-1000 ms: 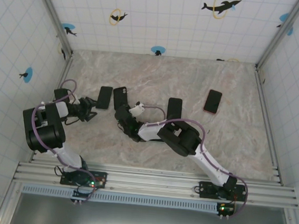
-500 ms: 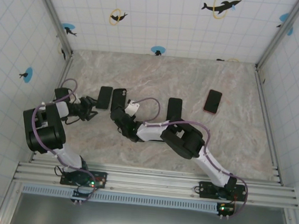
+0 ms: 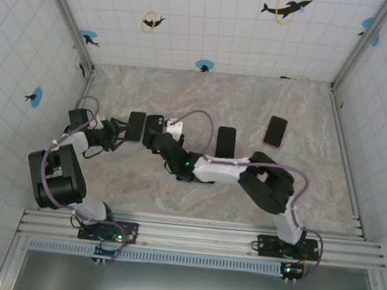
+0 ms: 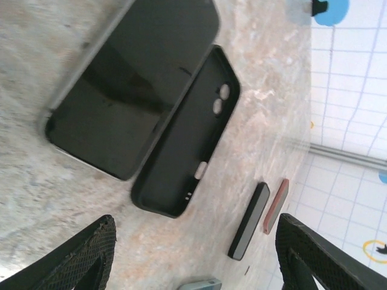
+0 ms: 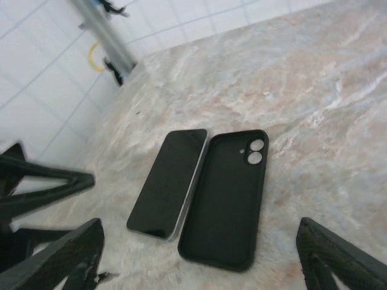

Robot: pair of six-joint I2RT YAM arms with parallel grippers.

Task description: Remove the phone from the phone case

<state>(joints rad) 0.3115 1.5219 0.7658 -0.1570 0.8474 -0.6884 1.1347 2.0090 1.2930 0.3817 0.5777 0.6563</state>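
The phone point(image 5: 168, 181) lies screen up on the marble table, outside the case. The empty black phone case point(image 5: 227, 196) lies open side up right beside it, edges nearly touching. In the top view the phone point(image 3: 135, 125) is on the left and the case point(image 3: 155, 121) on the right. My left gripper point(image 3: 117, 133) stands open just left of the phone's near end, holding nothing. My right gripper point(image 3: 158, 142) hangs open over the near end of the case. The left wrist view has the phone point(image 4: 133, 90) and case point(image 4: 187, 133) ahead of the open left gripper point(image 4: 193, 266).
A second dark phone point(image 3: 226, 140) lies right of centre, and a phone in a pink case point(image 3: 275, 131) farther right; both also appear in the left wrist view, the dark phone point(image 4: 249, 220) and the pink case point(image 4: 275, 205). Tiled walls enclose the table.
My right gripper has opened wide and drawn toward the case's near end, its elbow swinging right. The left gripper has shifted slightly away from the near edge. Phone and case lie still.
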